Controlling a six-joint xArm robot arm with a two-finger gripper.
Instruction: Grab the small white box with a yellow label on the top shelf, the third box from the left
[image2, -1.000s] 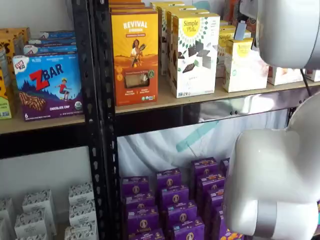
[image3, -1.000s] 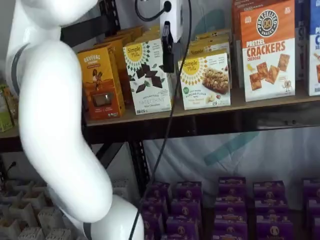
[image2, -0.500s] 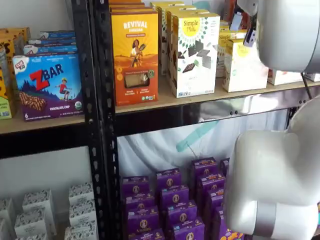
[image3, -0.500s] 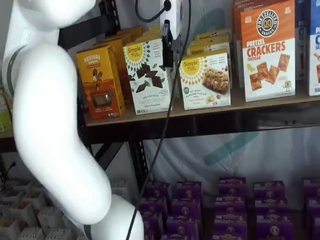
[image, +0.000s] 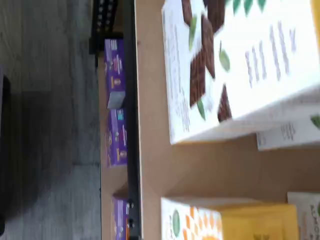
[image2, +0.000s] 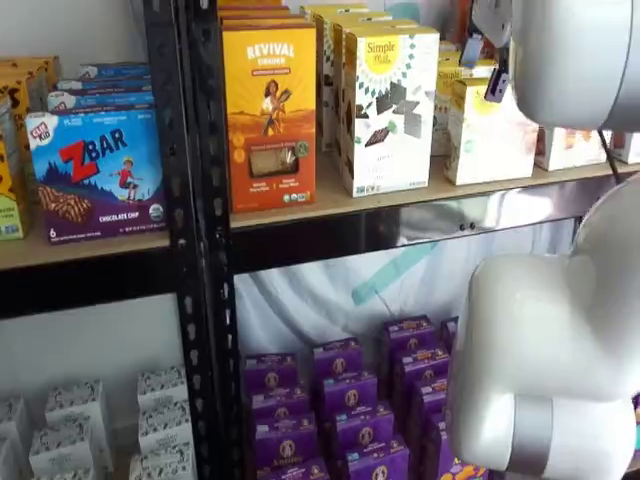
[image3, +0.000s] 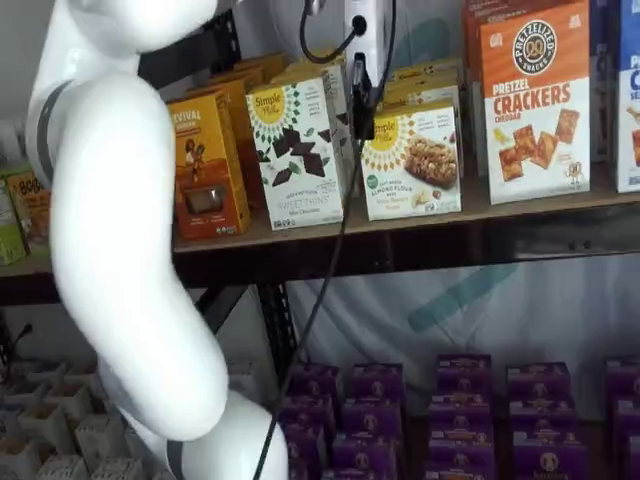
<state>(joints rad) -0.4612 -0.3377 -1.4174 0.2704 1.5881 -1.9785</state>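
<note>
The fingers (image3: 361, 100) hung as one dark shape with no gap plainly showing and nothing between them, so whether they were open could not be told. Over the last second they had shifted rightward across the shelf front: a second before they hung in front of the right edge of the Simple Mills Sweet Thins box (image3: 299, 150); at this moment they sat at the left edge of the small white box (image3: 411, 158), overlapping its upper left corner as seen from the camera. The white arm (image3: 115, 220) had swung with them and covered more of the orange Revival box (image3: 205, 165), left of the Sweet Thins box.

The small white box stood upright on the top shelf (image3: 400, 225), just right of the Sweet Thins box and left of the Pretzel Crackers box (image3: 535, 100). In a shelf view the same box (image2: 488, 135) was partly hidden behind the arm.

The wrist view showed the Sweet Thins box (image: 240, 65) and a yellow-topped carton (image: 235, 222) with bare shelf board (image: 200, 165) between them.

Judging by this, the approach was closing on the right target, but the fingers looked short of centred on it, and no grasp had been made.
</note>
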